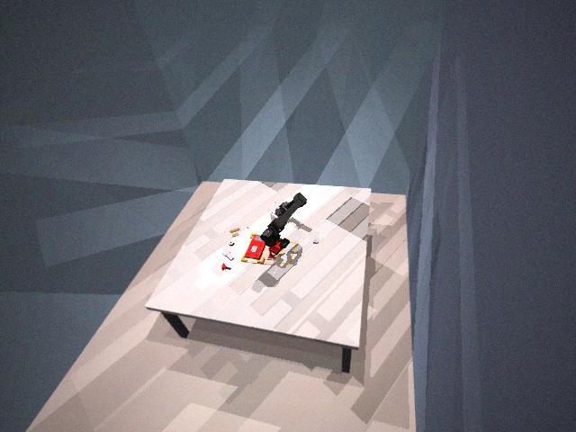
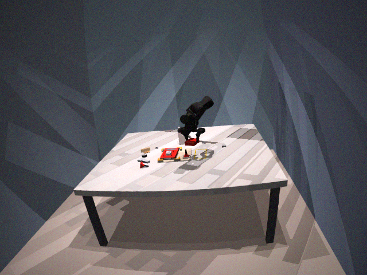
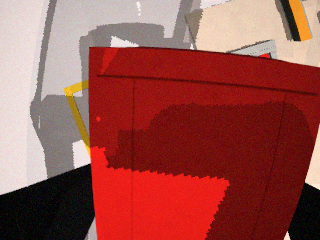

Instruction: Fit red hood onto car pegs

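Note:
The red hood [image 1: 274, 249] [image 2: 191, 142] [image 3: 195, 135] is held above the table, to the right of the car. My gripper [image 2: 192, 139] is shut on it, with black fingers on both sides in the wrist view. The red car chassis [image 1: 257, 241] [image 2: 175, 151] sits between the yellow corners of the jig [image 1: 245, 259] [image 2: 160, 160]. The grey engine block [image 1: 254, 248] [image 2: 168, 153] stands on its deck. The pegs are too small to make out, and the hood's corner holes are hidden.
A yellow outline [image 1: 294, 253] [image 2: 206, 153] [image 3: 76, 112] lies right of the jig. A small red part [image 2: 186, 155] stands between them. Left are tan blocks [image 1: 235, 229] [image 2: 145, 150], a grey part [image 1: 228, 255] [image 2: 143, 160] and another red part [image 1: 224, 266] [image 2: 141, 165].

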`<action>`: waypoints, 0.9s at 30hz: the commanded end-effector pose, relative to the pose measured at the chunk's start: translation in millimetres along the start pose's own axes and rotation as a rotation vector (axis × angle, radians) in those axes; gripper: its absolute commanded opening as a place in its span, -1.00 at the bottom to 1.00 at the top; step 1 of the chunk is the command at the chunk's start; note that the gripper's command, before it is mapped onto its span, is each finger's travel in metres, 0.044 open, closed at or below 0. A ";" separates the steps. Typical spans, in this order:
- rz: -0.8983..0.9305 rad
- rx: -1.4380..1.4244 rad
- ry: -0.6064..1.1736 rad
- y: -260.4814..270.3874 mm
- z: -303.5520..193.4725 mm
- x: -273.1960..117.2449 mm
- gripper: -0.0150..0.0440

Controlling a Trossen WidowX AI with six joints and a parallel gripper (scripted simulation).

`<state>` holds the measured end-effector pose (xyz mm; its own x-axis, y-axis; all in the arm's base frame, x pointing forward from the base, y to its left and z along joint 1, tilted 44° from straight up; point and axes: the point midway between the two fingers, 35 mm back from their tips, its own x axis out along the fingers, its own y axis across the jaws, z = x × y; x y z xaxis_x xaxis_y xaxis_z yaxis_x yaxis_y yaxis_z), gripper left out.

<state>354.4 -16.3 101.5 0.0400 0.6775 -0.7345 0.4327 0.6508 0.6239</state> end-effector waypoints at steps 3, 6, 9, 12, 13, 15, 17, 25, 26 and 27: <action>-0.008 -0.063 -0.006 -29.2 14.7 -1.9 -0.49; -0.008 -0.092 -0.006 -43.3 20.5 -2.2 -0.49; -0.009 -0.121 -0.006 -57.7 25.6 -2.3 -0.49; -0.005 -0.136 -0.005 -73.8 31.5 -2.1 -0.49; -0.003 -0.141 -0.005 -79.3 33.3 -1.9 -0.49; 0.000 -0.153 -0.005 -90.0 36.6 -1.6 -0.49; 0.003 -0.167 -0.005 -100.4 39.5 -1.3 -0.49; 0.007 -0.266 -0.001 -141.6 48.4 -0.2 -0.49; 0.008 -0.280 -0.001 -146.8 49.3 0.0 -0.49; 0.009 -0.294 0.000 -152.1 50.0 0.3 -0.49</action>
<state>338.0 -120.6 3.5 0.0428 0.6854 -0.7269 0.1927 0.7083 0.6791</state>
